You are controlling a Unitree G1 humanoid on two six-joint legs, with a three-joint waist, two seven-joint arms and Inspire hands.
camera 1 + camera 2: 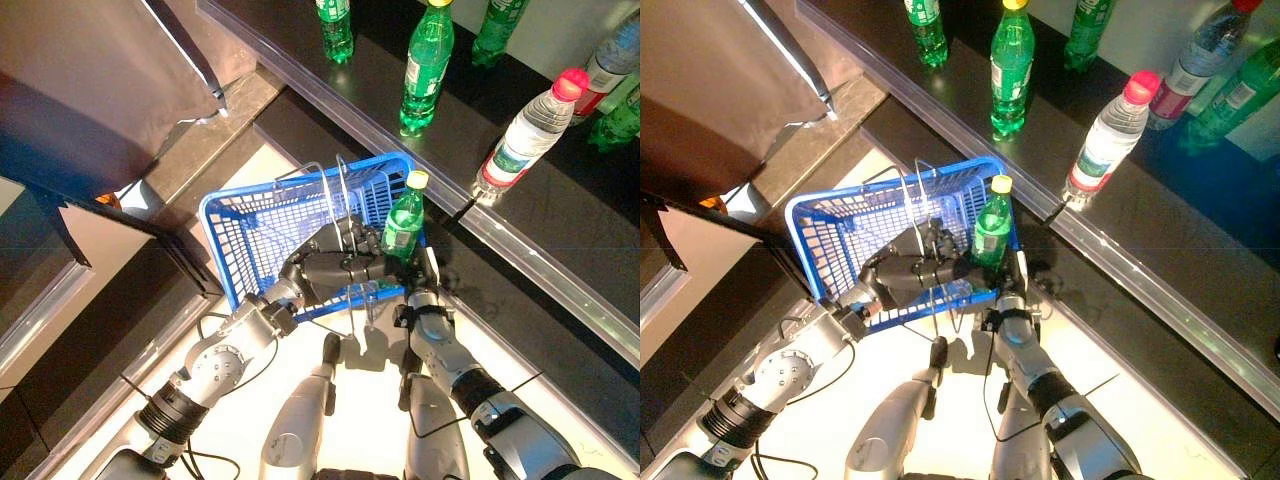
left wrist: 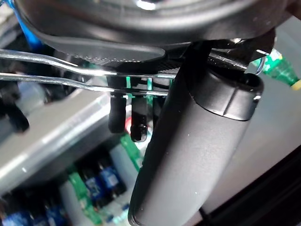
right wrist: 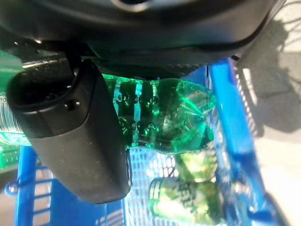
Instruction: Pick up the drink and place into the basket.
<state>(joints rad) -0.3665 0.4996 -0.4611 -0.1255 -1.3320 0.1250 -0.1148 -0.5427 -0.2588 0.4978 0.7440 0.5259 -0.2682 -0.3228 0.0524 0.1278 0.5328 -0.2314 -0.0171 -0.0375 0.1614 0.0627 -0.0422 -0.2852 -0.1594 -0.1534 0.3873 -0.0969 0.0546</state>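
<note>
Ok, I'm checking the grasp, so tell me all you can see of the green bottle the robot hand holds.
The green bottle is clear green plastic with a yellow cap and a pale label. It stands nearly upright over the blue basket's near right corner, its dimpled base above the mesh floor. The right robot hand is curled round its lower body. The left robot hand grips the basket's wire handles.

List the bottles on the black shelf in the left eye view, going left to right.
Green bottle at the top edge → green bottle with a yellow cap → green bottle at the back → clear bottle with a pink cap. Those at the right edge overlap, so I leave them out.
</note>
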